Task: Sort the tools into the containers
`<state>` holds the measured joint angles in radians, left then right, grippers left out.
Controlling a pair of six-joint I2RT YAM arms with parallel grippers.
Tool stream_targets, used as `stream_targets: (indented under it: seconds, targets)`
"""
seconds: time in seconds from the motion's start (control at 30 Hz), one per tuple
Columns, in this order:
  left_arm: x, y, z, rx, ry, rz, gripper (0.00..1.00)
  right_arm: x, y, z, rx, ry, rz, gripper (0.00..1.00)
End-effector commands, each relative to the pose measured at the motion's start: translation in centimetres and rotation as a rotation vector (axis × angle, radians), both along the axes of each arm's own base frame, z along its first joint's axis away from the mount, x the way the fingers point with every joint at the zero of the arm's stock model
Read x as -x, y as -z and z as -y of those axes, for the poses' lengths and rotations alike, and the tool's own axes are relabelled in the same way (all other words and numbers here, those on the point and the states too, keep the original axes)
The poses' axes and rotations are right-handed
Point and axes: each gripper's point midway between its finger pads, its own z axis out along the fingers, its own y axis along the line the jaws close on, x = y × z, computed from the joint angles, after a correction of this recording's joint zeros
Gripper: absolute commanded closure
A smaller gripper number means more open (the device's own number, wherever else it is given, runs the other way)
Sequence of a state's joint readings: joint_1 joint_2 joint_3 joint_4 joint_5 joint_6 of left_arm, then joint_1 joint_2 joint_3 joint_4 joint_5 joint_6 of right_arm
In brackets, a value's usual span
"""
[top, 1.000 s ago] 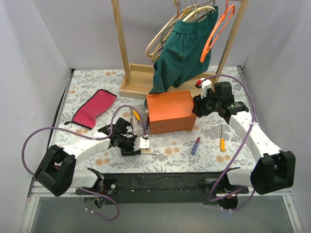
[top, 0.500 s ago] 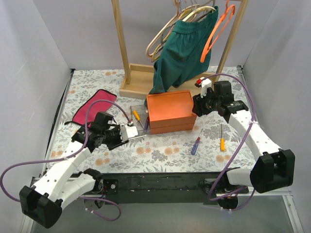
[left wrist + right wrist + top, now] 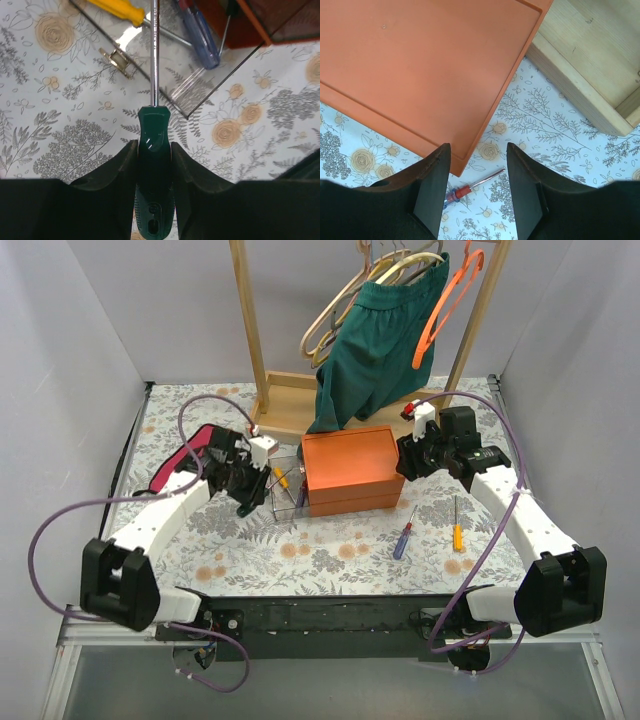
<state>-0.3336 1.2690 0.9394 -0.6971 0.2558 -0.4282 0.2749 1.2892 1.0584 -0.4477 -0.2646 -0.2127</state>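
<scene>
Two screwdrivers on floral table [image 3: 320,560] in front of orange box [image 3: 348,468], wooden rack base [image 3: 285,425] and hanging green garment [image 3: 375,340] close behind it, clear box [image 3: 285,502] at its left end under left gripper [image 3: 152,150] with green screwdriver [image 3: 154,125], right gripper [image 3: 477,150] spread over its right end

Enclosure: three plain pale grey walls, left [image 3: 60,360], back [image 3: 170,300] and right [image 3: 580,340]; no windows in view.
Table: covered in a white cloth [image 3: 330,560] printed with grey foliage and tan roses.
Clothes rack: light wood, two uprights [image 3: 248,330] rising from a shallow wooden base tray [image 3: 275,420] at the table's far side; the tray's corner also shows in the right wrist view [image 3: 590,55].
On the rack: several beige hangers [image 3: 335,315], one orange hanger [image 3: 450,295], one dark green garment [image 3: 375,340] hanging down to the tray.
Pink fabric piece [image 3: 172,472], dark-edged, flat on the cloth at far left.
Light: even, diffuse, with soft shadows.
</scene>
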Motion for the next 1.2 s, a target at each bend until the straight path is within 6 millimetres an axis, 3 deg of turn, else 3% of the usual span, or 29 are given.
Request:
stream_targets:
  seconds: [0.0, 0.23, 0.57, 0.73, 0.87, 1.17]
  targets:
    - [-0.8, -3.0, 2.6, 0.107, 0.056, -0.13, 1.0, -0.5, -1.6, 0.2, -0.009, 0.01, 0.049, 0.43]
    - [0.5, -1.3, 4.8, 0.166, 0.093, -0.483, 1.0, 0.3, -1.1, 0.4, -0.005, 0.01, 0.056, 0.43]
    - [-1.2, -0.2, 4.3, 0.112, -0.005, -0.492, 1.0, 0.3, -0.8, 0.8, 0.006, 0.015, 0.061, 0.43]
    - [-3.5, -1.1, 5.5, 0.147, -0.018, -0.464, 1.0, 0.2, -0.5, 0.8, 0.003, 0.015, 0.053, 0.43]
    - [-5.4, -0.8, 6.3, 0.163, -0.014, -0.469, 1.0, 0.0, -0.5, 0.8, 0.007, 0.015, 0.052, 0.43]
    - [-7.1, 1.3, 7.6, 0.207, -0.043, -0.514, 0.98, -0.1, -0.2, 1.2, 0.015, 0.026, 0.047, 0.43]
